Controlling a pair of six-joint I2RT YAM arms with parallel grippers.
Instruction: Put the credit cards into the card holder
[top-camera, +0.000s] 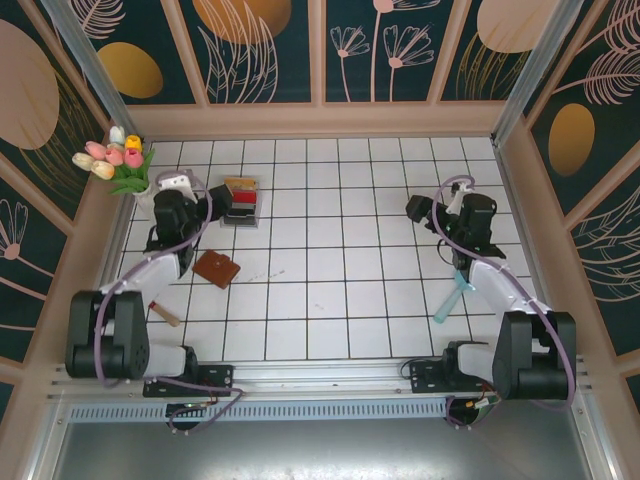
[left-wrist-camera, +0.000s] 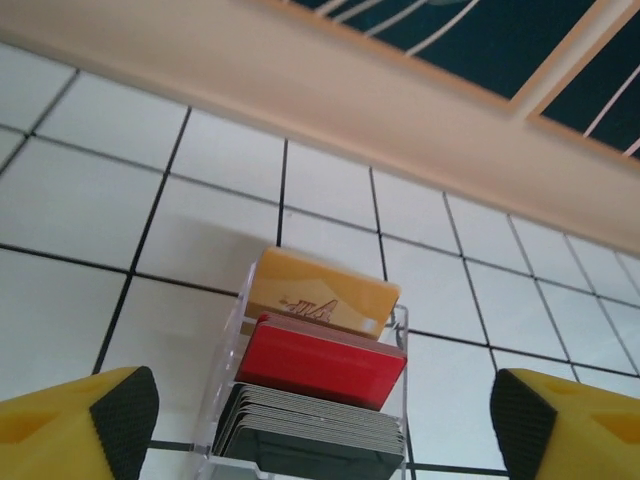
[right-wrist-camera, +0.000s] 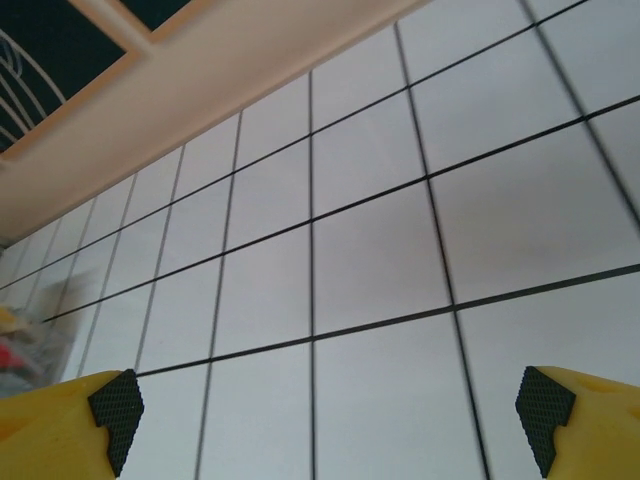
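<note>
Top external view has the small brown leather folding card holder (top-camera: 216, 268) lying flat on the white gridded bench (top-camera: 340, 300), close to the left arm. Its card slots cannot be made out. Just beyond it, apart from it, stands a clear plastic tray (top-camera: 243, 215) holding the credit cards (top-camera: 241, 196), which read here only as bands of tan, red and black. The left claw (top-camera: 212, 197) sits just left of that tray, its tips hard to separate from the dark wrist.

Left wrist view cuts off the tray's near end at the frame edge. Inside the tray (left-wrist-camera: 222, 372) the cards stand on edge in rows. A tan-orange card (left-wrist-camera: 320, 295) with a small printed mark is farthest, a red batch (left-wrist-camera: 320, 362) is next, and a thick dark grey-black stack (left-wrist-camera: 315, 432) is nearest. The left claw (left-wrist-camera: 325, 420) stands wide apart, its yellow black-padded fingers (left-wrist-camera: 60, 430) flanking the tray and gripping nothing.

Right wrist view shows the right claw (right-wrist-camera: 330, 420) spread wide and empty above bare tiles. A smear of yellow and red (right-wrist-camera: 15, 345) at the left edge is too blurred to identify.
</note>
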